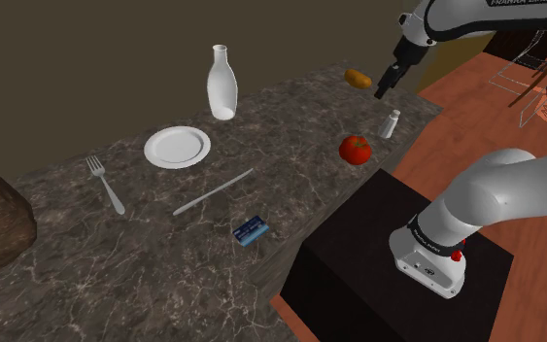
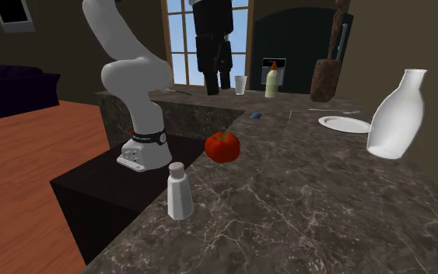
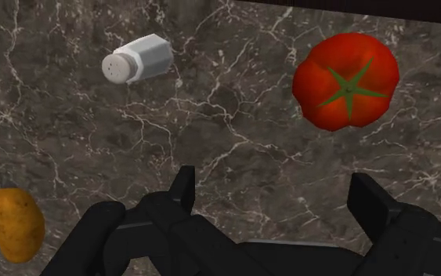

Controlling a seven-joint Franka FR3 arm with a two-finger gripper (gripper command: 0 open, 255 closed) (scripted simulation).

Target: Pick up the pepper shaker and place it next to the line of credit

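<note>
The white pepper shaker (image 1: pixel 390 124) stands upright near the marble counter's edge; it also appears as the shaker (image 2: pixel 180 191) and, seen from above, the shaker (image 3: pixel 139 59). My black gripper (image 1: pixel 384 92) hangs in the air a little above it, between the shaker and a potato (image 1: pixel 358 79). In the wrist view the gripper (image 3: pixel 277 196) is open and nothing lies between its fingers; the shaker sits ahead of it and off to one side. The small blue credit card (image 1: pixel 251 230) lies flat near the counter's front edge, far from the shaker, and shows as the card (image 2: pixel 256 115).
A red tomato (image 1: pixel 355 149) sits close beside the shaker, toward the card. A white bottle (image 1: pixel 222 85), plate (image 1: pixel 177 147), fork (image 1: pixel 106 183) and knife (image 1: pixel 213 191) lie further along the counter. The black stand (image 1: pixel 378 272) adjoins the counter's edge.
</note>
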